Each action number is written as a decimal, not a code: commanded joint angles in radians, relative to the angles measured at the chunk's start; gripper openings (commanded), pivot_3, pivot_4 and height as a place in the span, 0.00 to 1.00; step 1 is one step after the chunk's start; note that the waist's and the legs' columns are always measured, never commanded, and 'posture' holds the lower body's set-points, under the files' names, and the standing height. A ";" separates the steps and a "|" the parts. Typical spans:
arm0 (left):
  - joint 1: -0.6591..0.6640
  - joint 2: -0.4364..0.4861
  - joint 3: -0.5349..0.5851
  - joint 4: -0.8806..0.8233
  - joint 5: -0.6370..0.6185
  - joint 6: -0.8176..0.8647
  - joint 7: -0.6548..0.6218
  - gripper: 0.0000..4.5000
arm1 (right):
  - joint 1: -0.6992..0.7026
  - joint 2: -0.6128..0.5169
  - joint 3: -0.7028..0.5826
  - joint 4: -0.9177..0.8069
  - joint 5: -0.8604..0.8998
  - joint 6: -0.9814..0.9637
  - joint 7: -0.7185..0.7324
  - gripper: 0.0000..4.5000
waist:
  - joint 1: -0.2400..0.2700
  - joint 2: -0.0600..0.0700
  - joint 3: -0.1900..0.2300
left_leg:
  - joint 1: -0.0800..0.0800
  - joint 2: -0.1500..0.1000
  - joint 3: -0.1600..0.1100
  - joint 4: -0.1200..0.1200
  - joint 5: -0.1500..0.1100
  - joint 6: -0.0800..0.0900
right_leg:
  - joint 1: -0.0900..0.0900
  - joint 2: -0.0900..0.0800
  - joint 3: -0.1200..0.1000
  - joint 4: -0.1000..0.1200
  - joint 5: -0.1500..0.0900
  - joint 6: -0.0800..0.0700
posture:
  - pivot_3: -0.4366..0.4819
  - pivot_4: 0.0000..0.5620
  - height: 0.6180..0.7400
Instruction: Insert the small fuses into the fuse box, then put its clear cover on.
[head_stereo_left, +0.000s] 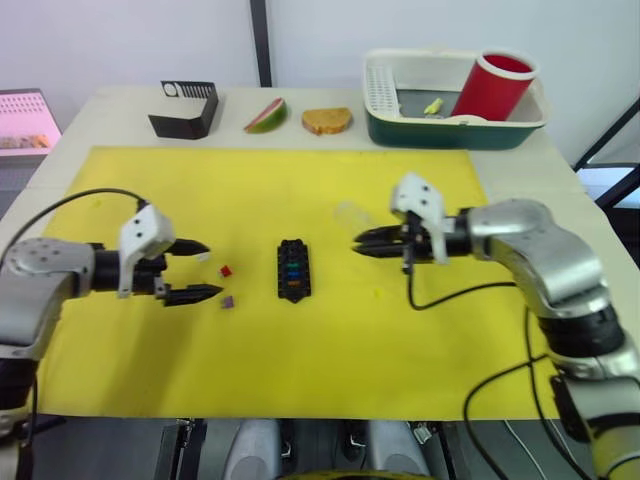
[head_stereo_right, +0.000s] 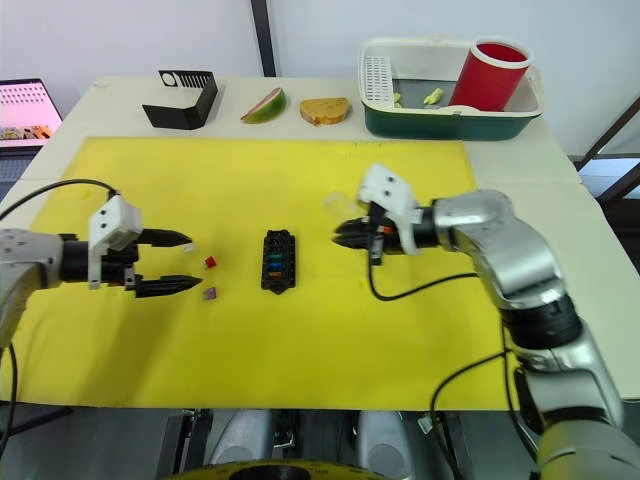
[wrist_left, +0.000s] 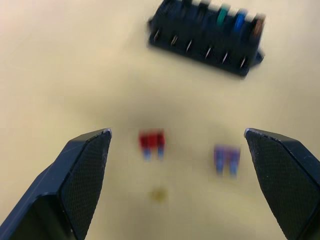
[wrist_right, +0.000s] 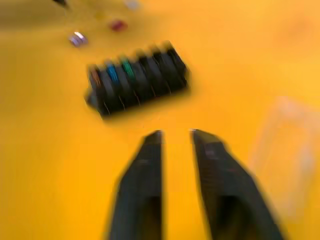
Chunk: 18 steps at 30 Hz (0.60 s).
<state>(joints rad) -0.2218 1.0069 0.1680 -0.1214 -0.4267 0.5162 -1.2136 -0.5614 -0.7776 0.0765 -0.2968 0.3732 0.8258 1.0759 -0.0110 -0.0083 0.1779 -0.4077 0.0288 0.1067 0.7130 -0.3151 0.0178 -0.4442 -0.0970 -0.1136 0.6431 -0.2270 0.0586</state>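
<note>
The black fuse box (head_stereo_left: 293, 270) lies mid-mat with orange, blue and green fuses (wrist_left: 240, 19) seated at one end. Left of it on the yellow mat lie a red fuse (head_stereo_left: 225, 270), a purple fuse (head_stereo_left: 228, 301) and a pale grey fuse (head_stereo_left: 203, 257). My left gripper (head_stereo_left: 211, 270) is open just left of them, its fingers to either side of the red and purple fuses (wrist_left: 226, 157), holding nothing. My right gripper (head_stereo_left: 357, 245) hovers right of the box, fingers nearly together and empty. The clear cover (head_stereo_left: 350, 213) lies on the mat just behind the right gripper.
At the back of the table stand a black slotted stand (head_stereo_left: 185, 108), a fruit slice (head_stereo_left: 266, 115), a piece of bread (head_stereo_left: 326, 120) and a green-and-white basin (head_stereo_left: 455, 130) holding a red cup (head_stereo_left: 492, 85). A lit screen (head_stereo_left: 25, 122) sits far left.
</note>
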 joint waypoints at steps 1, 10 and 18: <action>0.074 0.038 0.122 -0.026 -0.021 0.017 0.016 1.00 | 0.112 -0.083 -0.164 -0.082 0.064 -0.005 0.019 0.62 | 0.000 0.000 0.000 | 0.000 0.000 0.000 0.000 0.000 0.000 | 0.000 0.000 0.000 0.000 0.000 0.000 | 0.48 0.27 1.00; 0.205 0.118 0.254 0.079 0.006 -0.028 -0.022 1.00 | 0.355 -0.220 -0.360 -0.083 0.090 -0.036 0.007 0.98 | 0.001 0.001 0.000 | 0.000 0.001 0.000 -0.001 -0.003 0.004 | 0.000 -0.001 0.000 -0.001 0.000 0.000 | 0.48 0.27 1.00; 0.073 0.075 0.131 0.149 0.007 -0.042 -0.013 1.00 | 0.233 -0.147 -0.241 -0.080 0.096 -0.060 -0.071 0.98 | 0.000 0.001 0.000 | 0.000 0.001 0.000 -0.001 -0.003 0.004 | 0.000 0.000 0.000 -0.001 0.000 0.000 | 0.48 0.27 1.00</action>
<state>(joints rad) -0.1235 1.0904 0.3215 0.0251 -0.4156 0.4850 -1.2248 -0.2900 -0.9393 -0.1850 -0.3571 0.4552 0.7801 1.0224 -0.0112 -0.0077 0.1783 -0.4074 0.0297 0.1069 0.7123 -0.3175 0.0211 -0.4444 -0.0971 -0.1132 0.6419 -0.2272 0.0583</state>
